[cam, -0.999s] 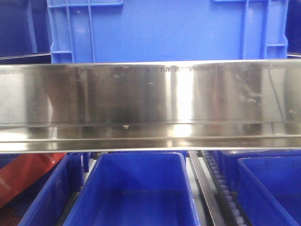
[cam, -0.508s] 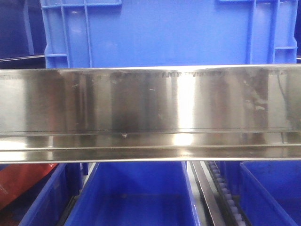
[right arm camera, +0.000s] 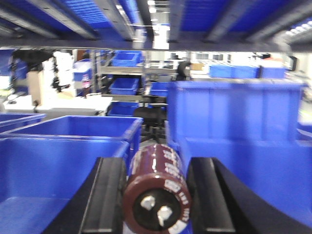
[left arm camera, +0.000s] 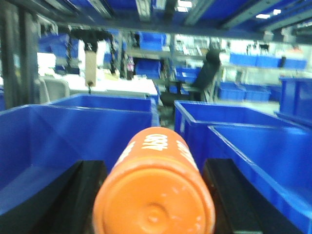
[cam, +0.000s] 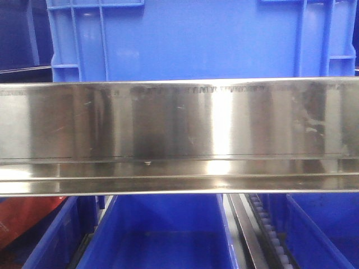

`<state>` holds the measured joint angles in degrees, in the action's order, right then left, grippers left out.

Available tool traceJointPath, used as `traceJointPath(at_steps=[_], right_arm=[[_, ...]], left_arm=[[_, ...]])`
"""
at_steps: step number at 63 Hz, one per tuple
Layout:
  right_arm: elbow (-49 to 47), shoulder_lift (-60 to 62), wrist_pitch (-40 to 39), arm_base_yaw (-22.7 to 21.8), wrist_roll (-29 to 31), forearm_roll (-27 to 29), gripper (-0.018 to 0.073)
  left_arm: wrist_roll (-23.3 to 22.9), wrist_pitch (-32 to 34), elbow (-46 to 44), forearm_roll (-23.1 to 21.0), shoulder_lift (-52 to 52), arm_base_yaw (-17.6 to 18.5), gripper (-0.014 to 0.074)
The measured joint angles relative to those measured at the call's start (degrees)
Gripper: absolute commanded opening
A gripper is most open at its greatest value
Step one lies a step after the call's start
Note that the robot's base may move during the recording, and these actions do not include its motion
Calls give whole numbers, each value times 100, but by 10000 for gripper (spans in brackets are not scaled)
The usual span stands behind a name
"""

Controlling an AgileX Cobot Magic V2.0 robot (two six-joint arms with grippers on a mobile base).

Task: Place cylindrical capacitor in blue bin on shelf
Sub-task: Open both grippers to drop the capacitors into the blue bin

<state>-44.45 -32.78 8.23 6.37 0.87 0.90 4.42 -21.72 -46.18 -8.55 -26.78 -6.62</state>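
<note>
My right gripper (right arm camera: 157, 163) is shut on a maroon cylindrical capacitor (right arm camera: 158, 190); its end with two silver terminals faces the camera between the black fingers (right arm camera: 109, 195). My left gripper (left arm camera: 155, 165) is shut on an orange cylinder (left arm camera: 155, 195) printed "450", lying lengthwise between its fingers (left arm camera: 80, 195). Both hang above open blue bins (right arm camera: 53, 165) (left arm camera: 73, 131). In the front view the shelf shows as a wide steel rail (cam: 179, 134), with one blue bin (cam: 190, 39) above it and another (cam: 162, 224) below. Neither gripper appears in that view.
A tall blue bin (right arm camera: 234, 117) stands close on the right of the right gripper. More blue bins (left arm camera: 229, 122) lie right of the left gripper. Under the rail a roller track (cam: 263, 230) separates bins, and something red-orange (cam: 22, 218) sits at lower left.
In the front view the steel rail has slid slightly downward, so less of the lower bins shows. Over the last half second the scene has held still.
</note>
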Motion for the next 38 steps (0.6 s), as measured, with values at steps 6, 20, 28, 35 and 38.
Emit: traceJointPath(at_steps=[6, 20, 28, 35, 38], right_arm=[[-361, -476, 0, 310, 79, -11, -162], [-1202, -1751, -10, 1061, 116, -32, -162], [-1694, -2495, -10, 1487, 116, -41, -162], [-2080, -3097, -10, 1769, 116, -41, -162], [-2203, -3325, -10, 1866, 116, -41, -162]], left_arm=[[400, -280, -525, -342, -551, 169, -111], [704, -644, -1716, -1051, -2132, 1027, -111], [740, -424, -2287, -1090, -3090, 1743, -111], [740, -158, -2679, -1090, -3875, 2337, -111], [744, -61, -2829, -1090, -4173, 2559, -111]])
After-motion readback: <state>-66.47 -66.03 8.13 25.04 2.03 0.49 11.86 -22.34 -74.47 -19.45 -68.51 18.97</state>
